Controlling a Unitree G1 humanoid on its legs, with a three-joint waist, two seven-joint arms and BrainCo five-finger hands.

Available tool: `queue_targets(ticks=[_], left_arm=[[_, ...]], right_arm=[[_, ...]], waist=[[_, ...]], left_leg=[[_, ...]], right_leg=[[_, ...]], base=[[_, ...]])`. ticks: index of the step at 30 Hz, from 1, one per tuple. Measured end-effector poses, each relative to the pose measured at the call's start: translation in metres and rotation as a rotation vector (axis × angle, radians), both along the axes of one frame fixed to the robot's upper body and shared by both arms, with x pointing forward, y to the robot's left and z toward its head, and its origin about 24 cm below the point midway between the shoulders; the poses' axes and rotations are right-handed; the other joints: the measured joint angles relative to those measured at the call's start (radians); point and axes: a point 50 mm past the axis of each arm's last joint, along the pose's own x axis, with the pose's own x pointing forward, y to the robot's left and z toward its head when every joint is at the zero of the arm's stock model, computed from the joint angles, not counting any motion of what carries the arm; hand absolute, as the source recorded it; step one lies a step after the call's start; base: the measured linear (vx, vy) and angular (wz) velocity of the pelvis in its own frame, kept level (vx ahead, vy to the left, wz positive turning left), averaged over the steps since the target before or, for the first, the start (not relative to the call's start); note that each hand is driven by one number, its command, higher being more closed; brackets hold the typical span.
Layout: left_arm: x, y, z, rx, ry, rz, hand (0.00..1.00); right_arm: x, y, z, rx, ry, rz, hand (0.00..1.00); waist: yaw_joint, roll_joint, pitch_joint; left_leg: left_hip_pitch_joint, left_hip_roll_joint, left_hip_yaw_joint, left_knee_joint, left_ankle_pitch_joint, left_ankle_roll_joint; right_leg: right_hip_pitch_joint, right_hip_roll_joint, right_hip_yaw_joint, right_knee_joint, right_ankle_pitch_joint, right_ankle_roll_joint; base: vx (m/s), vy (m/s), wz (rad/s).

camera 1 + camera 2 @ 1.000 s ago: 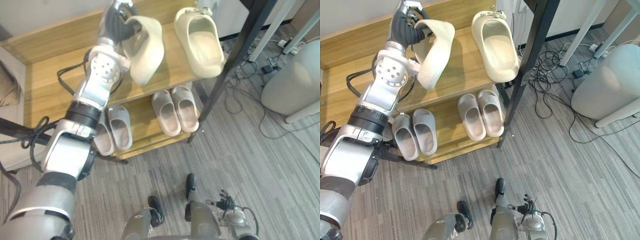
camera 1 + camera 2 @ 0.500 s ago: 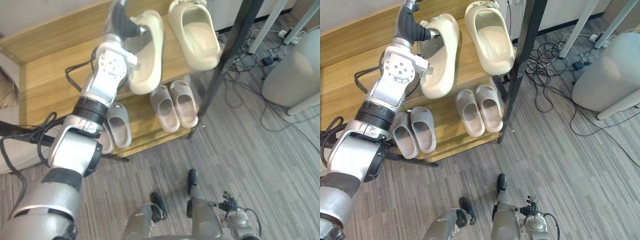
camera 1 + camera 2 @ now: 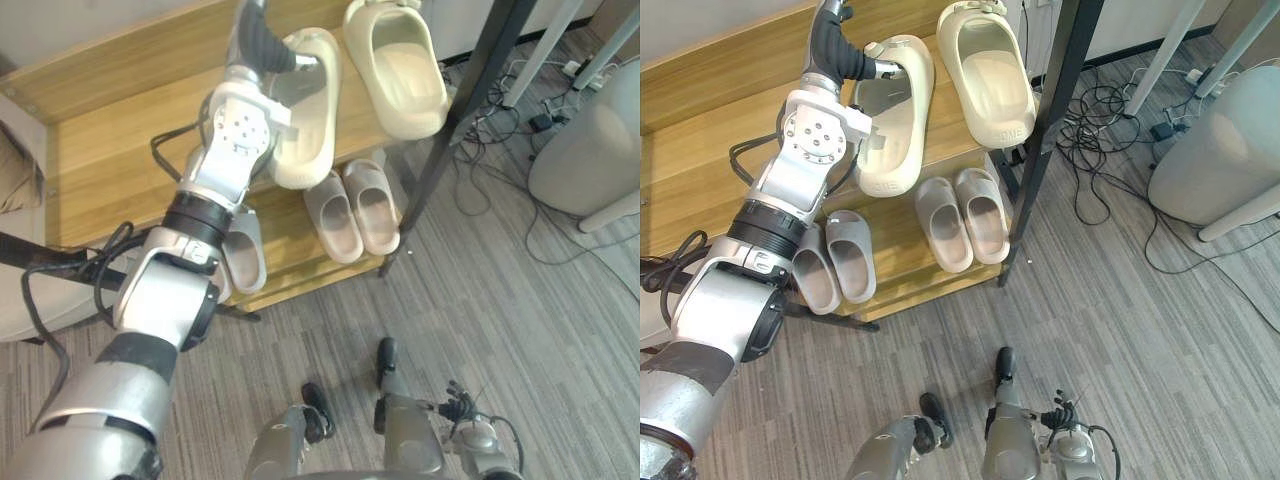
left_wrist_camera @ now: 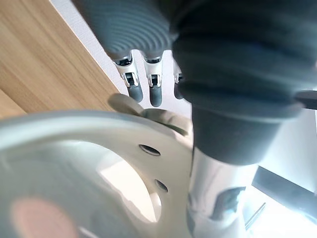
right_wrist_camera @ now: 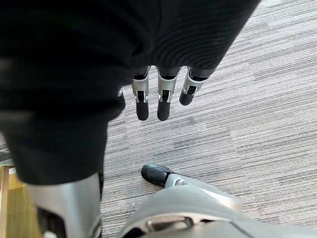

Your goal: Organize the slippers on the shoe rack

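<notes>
Cream slipper (image 3: pixel 895 120) released from left hand (image 3: pixel 838 52) onto shoe rack (image 3: pixel 700 130)

We log a cream slipper (image 3: pixel 895 120) and its cream twin (image 3: pixel 990 80), four taupe-grey slippers (image 3: pixel 980 210), a light wood-grain shoe rack (image 3: pixel 700 150), black post (image 3: pixel 1055 120), grey fine-striped carpet (image 3: pixel 1140 330).

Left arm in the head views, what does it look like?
The left arm is silver-grey, in rounded segments with black bands at the joints and a round plate dotted with holes. The left hand wears a dark ribbed cover over silver, dark-tipped fingers.
</notes>
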Motion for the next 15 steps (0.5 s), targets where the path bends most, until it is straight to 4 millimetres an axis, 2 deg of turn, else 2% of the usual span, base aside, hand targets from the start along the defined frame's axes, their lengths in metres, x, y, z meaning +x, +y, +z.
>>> queue_targets(ticks=[6, 15], left_arm=[[-0.006, -0.015, 0.001, -0.013, -0.021, -0.056, 0.00], [-0.008, -0.012, -0.011, -0.050, -0.006, -0.079, 0.00]], right_arm=[[-0.002, 0.000, -0.001, 0.001, 0.008, -0.002, 0.00], [-0.002, -0.001, -0.001, -0.003, 0.013, 0.002, 0.00]], waist=[[0.000, -0.001, 0.001], [0.013, -0.002, 0.001]], left_leg=[[0.031, -0.013, -0.027, -0.020, 0.006, 0.007], [0.066, -0.049, -0.052, -0.080, 0.040, 0.019]], right_leg=[[0.038, -0.007, -0.030, 0.000, -0.005, 0.005], [0.067, -0.036, -0.055, 0.000, -0.013, 0.012]], base=[[0.01, 0.059, 0.13], [-0.03, 0.046, 0.12]])
